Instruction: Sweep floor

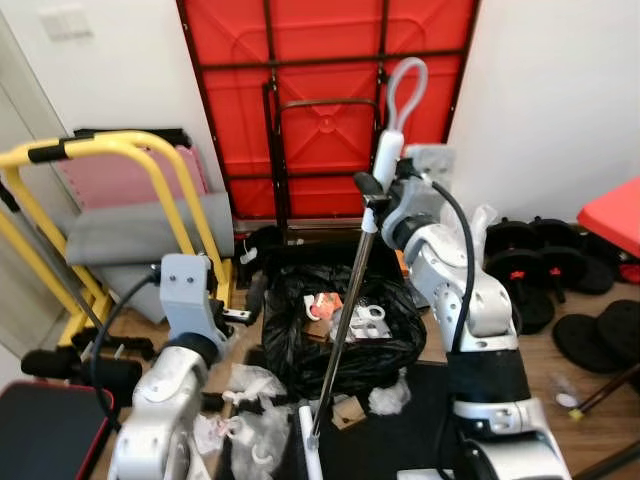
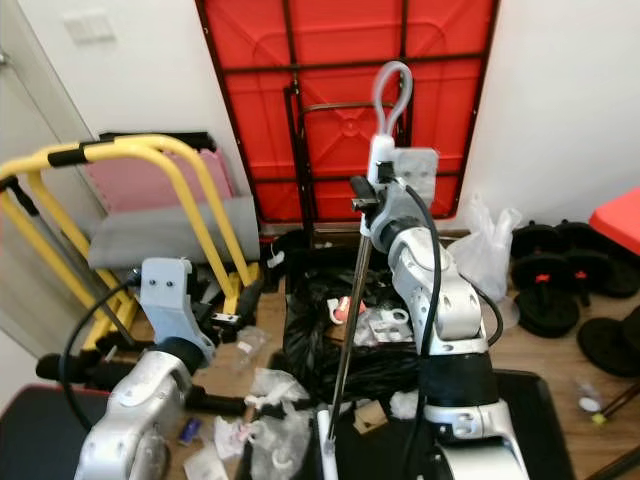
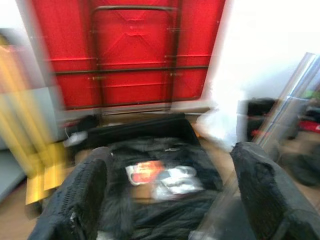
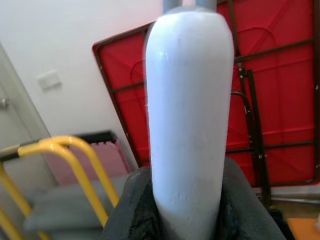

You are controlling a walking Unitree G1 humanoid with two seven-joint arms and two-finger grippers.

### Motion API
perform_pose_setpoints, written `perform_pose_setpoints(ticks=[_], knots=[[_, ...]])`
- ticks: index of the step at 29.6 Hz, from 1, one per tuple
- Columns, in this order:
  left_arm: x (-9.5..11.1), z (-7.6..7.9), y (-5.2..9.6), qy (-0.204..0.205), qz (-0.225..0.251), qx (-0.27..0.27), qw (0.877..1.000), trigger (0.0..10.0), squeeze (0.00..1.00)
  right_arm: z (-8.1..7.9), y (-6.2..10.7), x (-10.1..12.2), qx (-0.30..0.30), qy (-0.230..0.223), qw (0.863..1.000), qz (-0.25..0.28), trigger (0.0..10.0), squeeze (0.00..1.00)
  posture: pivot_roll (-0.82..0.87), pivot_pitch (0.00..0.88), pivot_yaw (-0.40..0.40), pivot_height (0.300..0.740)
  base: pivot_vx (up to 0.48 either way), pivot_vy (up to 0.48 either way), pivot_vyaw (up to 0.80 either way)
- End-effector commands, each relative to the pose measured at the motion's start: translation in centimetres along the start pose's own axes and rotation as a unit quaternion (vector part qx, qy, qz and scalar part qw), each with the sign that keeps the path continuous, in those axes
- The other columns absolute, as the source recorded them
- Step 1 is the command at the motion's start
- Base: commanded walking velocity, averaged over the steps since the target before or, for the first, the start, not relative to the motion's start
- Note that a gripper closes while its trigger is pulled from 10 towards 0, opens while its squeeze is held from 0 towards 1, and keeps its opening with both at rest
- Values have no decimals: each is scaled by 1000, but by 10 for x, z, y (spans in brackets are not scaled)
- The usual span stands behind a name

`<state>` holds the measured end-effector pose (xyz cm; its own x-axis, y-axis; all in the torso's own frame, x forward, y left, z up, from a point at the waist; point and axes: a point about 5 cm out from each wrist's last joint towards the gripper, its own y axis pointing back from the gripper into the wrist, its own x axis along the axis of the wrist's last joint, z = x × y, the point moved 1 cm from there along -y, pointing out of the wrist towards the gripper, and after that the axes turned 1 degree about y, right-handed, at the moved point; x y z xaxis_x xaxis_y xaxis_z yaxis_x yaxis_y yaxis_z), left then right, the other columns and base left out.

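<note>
One long broom [image 1: 345, 300] stands nearly upright in the middle of the scene, its metal pole slanting from a white grip with a loop at the top down to a white foot near the floor. The right gripper [image 1: 372, 192] is clamped around that white grip; in the right wrist view the white handle fills the space between its black fingers [image 4: 130, 210], which press against it on both sides. The pole's lower end comes down just in front of a black rubbish bag [image 1: 340, 325], open on the wooden floor [image 1: 570, 350], with a red-and-white packet and pale wrappers lying inside. Crumpled clear plastic and scraps of paper [image 1: 250, 415] lie scattered on the floor near the bag, on the robot's left side. The left gripper [image 1: 240, 315] is raised beside the bag, close to its left edge, and holds nothing; in the blurred left wrist view its two fingers [image 3: 80, 200] stand wide apart with the bag seen between them. Behind the bag a red folded table [image 1: 325, 100] leans against the white wall. To the left stands a yellow-framed exercise bench [image 1: 120, 200] with a grey pad. To the right, black weight plates [image 1: 535, 265] rest on the floor.
</note>
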<state>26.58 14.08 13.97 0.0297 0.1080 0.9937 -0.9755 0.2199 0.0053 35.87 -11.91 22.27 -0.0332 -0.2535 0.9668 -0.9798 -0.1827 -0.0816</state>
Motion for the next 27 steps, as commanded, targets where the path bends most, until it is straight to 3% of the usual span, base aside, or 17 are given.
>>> perform_pose_setpoints(ticks=[1,3,7,13,27], knots=[[-2,-8,3,0,-8,16,1000,10000,0,-19,-4,13,38,-38,998,34,10000,0,-108,25,11,740,0,0,0],[-2,-8,4,0,-9,20,1000,10000,0,-25,-4,13,50,-104,992,52,10000,0,-106,31,10,740,0,0,0],[-2,-8,5,-1,-11,20,1000,10000,0,-33,-4,8,66,-135,987,52,10000,0,-106,36,11,740,0,0,0],[-1,-8,4,-4,-14,18,1000,10000,0,-33,-4,0,33,-146,988,38,10000,0,-107,40,10,740,0,109,0],[1,-5,5,-10,-12,13,1000,10000,0,-10,-10,0,-50,-163,981,90,10000,0,-97,51,4,740,0,390,0]])
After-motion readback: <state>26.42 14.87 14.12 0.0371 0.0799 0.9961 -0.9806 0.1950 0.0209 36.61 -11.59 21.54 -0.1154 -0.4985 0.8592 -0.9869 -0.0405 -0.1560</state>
